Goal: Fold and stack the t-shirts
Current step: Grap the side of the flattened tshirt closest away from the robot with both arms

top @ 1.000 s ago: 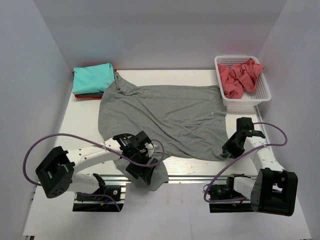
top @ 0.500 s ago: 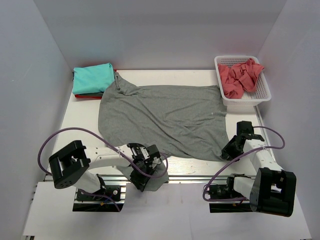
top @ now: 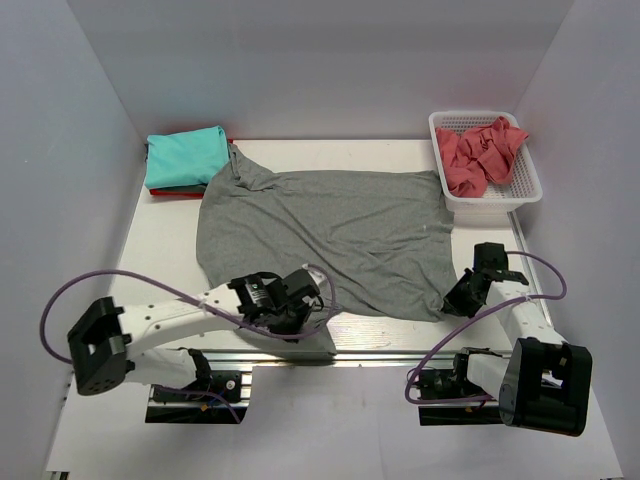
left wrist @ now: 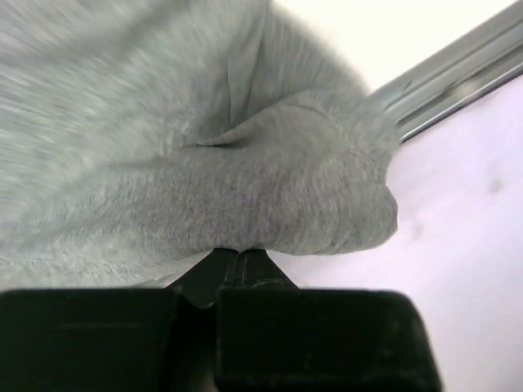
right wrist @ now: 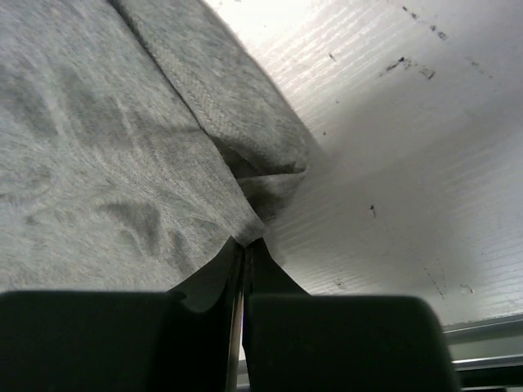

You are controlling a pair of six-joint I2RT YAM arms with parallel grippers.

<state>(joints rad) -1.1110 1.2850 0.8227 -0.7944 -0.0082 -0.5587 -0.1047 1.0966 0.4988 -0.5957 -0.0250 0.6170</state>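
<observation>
Both grippers (left wrist: 239, 255) (right wrist: 246, 245) tight on grey t-shirt (top: 330, 225)

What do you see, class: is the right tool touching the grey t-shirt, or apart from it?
Touching. The right wrist view shows the right tool shut on the edge of the grey t-shirt, with the cloth pinched between its closed fingertips.

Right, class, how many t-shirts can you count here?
4: grey shirt spread mid-table, teal shirt folded far left, red shirt peeking beneath it, coral-pink shirt in the basket. More may be hidden.
</observation>
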